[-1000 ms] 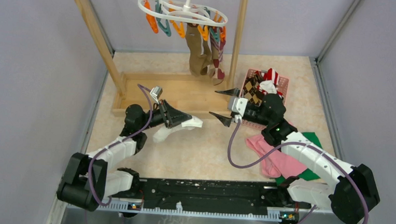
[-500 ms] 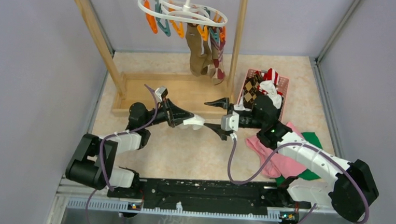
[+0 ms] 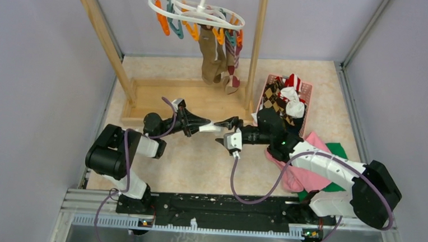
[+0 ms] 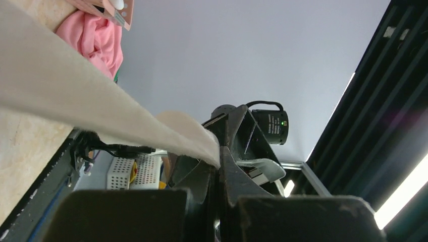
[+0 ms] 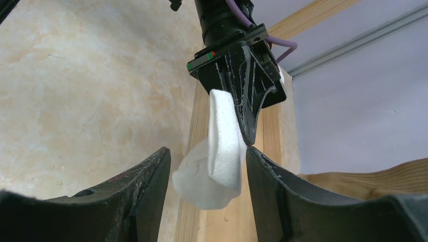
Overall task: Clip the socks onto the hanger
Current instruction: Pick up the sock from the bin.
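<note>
Spread and unclenched: black fingers (image 5: 151, 176) of the right gripper (image 5: 207, 154), standing on either side of a white sock (image 5: 222, 151). Hanging down into the gap between them, rounded end lowest, one edge touching or almost touching the finger on the right of the wrist view, the other side just beside the opposite finger. Cannot tell whether either finger presses the fabric. Higher up, pinched fast at its upper end in the clenched left gripper (image 5: 246, 133), tips pointing down toward the camera. From overhead, both grippers tip to tip above the tan table (image 3: 198, 165), near the base of the wooden rack (image 3: 107, 41). On the rack's top bar, the white oval hanger (image 3: 196, 10) with orange and teal clips, clipped socks (image 3: 215, 59) dangling beneath. Off to the right, a pink basket (image 3: 306, 93) of loose socks (image 3: 275, 96); nearer, a pink cloth (image 3: 298, 171) over a green cloth (image 3: 339, 148).
</note>
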